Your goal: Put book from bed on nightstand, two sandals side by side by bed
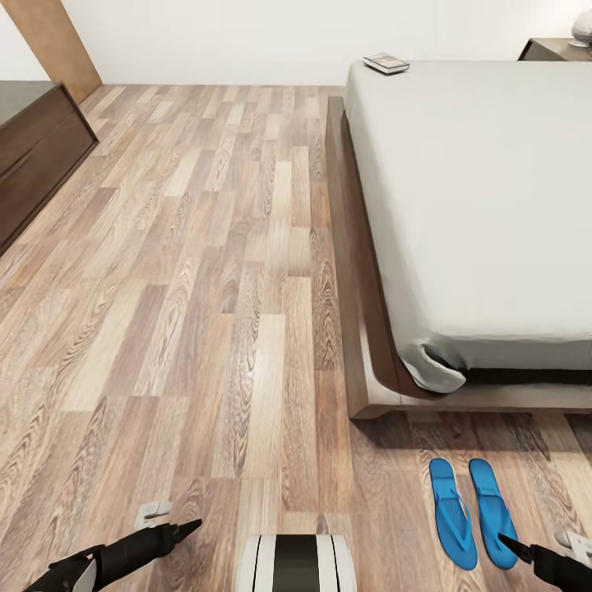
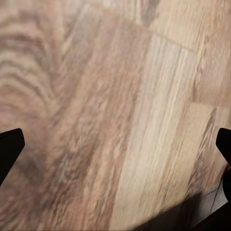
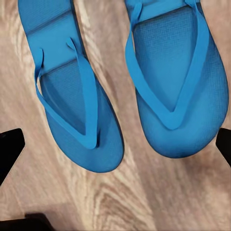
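Note:
Two bright blue sandals lie side by side on the wood floor just off the foot of the bed. The right wrist view looks straight down on both sandals. My right gripper hovers over them, open, with nothing between its fingers. The book rests on the far corner of the grey mattress. A dark nightstand stands beyond the bed's far right. My left gripper hangs open above bare floor.
A dark wood dresser lines the left wall, and a brown door stands behind it. A white object sits on the nightstand. Wide wood floor runs between dresser and bed. My base shows at the bottom.

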Available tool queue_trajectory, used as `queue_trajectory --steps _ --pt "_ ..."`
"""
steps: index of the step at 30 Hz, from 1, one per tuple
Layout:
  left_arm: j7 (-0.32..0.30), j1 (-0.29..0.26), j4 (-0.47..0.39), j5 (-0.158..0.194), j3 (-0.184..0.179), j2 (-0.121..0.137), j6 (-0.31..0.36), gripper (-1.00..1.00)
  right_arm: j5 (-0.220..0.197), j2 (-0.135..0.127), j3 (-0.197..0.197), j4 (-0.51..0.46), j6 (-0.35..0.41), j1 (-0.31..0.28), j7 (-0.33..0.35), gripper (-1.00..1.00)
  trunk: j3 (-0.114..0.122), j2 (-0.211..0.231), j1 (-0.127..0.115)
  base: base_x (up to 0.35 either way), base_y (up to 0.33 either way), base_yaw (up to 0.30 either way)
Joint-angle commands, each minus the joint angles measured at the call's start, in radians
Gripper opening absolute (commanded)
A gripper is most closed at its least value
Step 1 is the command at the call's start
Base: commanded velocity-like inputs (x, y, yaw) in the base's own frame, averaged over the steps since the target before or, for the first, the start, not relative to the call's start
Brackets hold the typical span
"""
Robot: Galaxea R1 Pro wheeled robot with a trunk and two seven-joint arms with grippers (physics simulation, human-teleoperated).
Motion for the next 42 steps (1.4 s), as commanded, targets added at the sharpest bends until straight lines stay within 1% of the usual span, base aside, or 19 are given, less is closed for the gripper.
queue_trajectory --steps 1,6,42 --pt "-0.005 -0.001 -0.001 -0.006 0.008 0.000 0.007 1.00 0.005 0.000 -0.006 0.001 -0.003 -0.001 0.003 1.00 -0.001 0.000 0.000 0.000 0.000 0.000" --pt "-0.005 -0.001 -0.001 -0.006 0.008 0.000 0.006 1.00 0.005 0.005 -0.006 0.001 -0.005 -0.001 0.001 1.00 -0.001 0.000 0.000 0.000 0.000 0.000" --pt "-0.005 -0.001 -0.002 -0.006 0.008 0.004 0.006 1.00 0.007 0.010 -0.004 0.002 -0.014 -0.001 0.000 1.00 0.139 0.008 -0.016 0.000 0.000 0.000"
